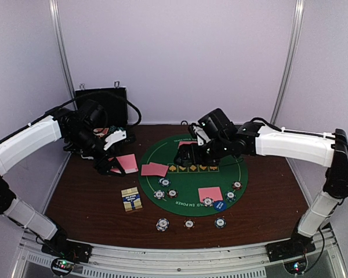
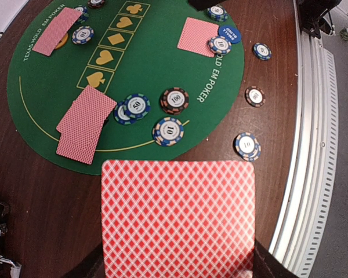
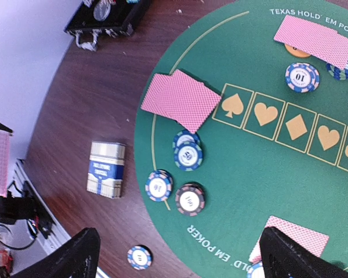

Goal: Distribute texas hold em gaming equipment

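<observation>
Your left claw [image 1: 115, 167] is partly open, gripping a pink-backed card [image 2: 178, 217]. It holds the card above the bare brown desk [image 1: 87, 202], just off the left rim of the green poker mat [image 1: 188, 180]. In that wrist's view, the card's patterned back fills the lower middle of the picture. Your right claw [image 3: 177, 243] is spread wide with nothing between its fingers, and it hovers over the mat near the row of suit symbols [image 3: 281, 121]. You have a small fan of cards [image 3: 181, 99] lying on the mat's left edge beside the spade box. More cards [image 3: 316, 39] lie at the far side, partly covering an orange disc [image 3: 296, 52]. Another set [image 1: 210, 193] lies on the near side, just beside a blue disc [image 1: 220, 204]. Several stripe-edged poker chips [image 3: 187, 152] sit clustered on the mat near the fan, and others lie beside the near and far cards. Three more chips [image 1: 189, 223] rest apart in a row on the bare desk, toward the near edge. A blue, white and gold card box [image 1: 131, 200] lies on the desk just left of the mat. A black case [image 1: 101, 107] sits at the far left, behind your left arm.
</observation>
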Motion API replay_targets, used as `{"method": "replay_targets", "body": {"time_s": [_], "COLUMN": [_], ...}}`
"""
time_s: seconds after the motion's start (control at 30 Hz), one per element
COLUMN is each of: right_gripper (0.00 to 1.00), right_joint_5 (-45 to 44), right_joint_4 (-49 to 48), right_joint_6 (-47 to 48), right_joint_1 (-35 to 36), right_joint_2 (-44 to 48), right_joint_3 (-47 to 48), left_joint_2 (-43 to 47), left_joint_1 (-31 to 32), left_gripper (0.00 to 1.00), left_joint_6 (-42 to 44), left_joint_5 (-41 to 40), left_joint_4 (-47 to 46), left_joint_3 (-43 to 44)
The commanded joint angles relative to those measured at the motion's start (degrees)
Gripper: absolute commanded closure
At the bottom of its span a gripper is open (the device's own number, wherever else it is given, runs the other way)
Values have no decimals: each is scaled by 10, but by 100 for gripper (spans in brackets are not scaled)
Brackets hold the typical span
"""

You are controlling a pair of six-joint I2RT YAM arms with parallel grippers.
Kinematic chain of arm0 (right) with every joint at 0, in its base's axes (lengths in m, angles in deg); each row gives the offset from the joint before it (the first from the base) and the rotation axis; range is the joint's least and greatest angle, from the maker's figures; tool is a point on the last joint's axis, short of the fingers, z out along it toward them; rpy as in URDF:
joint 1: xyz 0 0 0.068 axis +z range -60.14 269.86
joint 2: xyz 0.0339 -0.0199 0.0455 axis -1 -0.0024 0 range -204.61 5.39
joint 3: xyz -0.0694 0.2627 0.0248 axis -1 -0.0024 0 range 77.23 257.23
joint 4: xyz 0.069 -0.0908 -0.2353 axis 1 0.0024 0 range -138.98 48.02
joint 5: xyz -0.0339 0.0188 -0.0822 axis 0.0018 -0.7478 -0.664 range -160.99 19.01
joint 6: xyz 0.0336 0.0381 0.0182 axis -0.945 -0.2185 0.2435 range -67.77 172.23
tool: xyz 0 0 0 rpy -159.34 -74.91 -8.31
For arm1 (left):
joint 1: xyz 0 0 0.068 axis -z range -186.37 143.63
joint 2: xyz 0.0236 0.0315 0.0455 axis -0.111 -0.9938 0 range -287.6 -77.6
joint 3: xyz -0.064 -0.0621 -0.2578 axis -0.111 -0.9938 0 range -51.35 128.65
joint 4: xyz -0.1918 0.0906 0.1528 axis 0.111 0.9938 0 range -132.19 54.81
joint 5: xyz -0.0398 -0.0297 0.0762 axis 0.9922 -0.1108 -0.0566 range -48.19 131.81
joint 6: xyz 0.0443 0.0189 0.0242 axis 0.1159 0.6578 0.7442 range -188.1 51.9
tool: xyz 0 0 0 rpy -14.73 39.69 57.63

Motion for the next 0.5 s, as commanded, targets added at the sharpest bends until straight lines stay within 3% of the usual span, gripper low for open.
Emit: {"method": "replay_targets", "body": {"time_s": [0.0,0.07,0.13,0.3,0.37,0.47], "right_gripper": [1,1,0,1,0,1], "right_joint_5": [-9,-41,-61,68,117,109], "right_joint_4": [-125,-200,-179,-360,-332,-234], "right_joint_6": [-125,-155,-194,-299,-275,-207], "right_joint_1": [52,84,92,83,81,78], "right_joint_2": [64,83,86,65,27,9], "right_joint_3": [-85,-124,-123,-176,-115,-31], "left_joint_2": [11,12,14,10,10,9], "left_joint_1": [-4,-4,-4,-4,-4,-4], "left_gripper": [100,100,100,100,100,100], "left_joint_6": [11,11,12,12,12,13], "left_joint_5": [11,10,8,13,14,15], "left_joint_4": [-7,-7,-7,-7,-7,-7], "left_joint_3": [1,3,3,4,6,7]}}
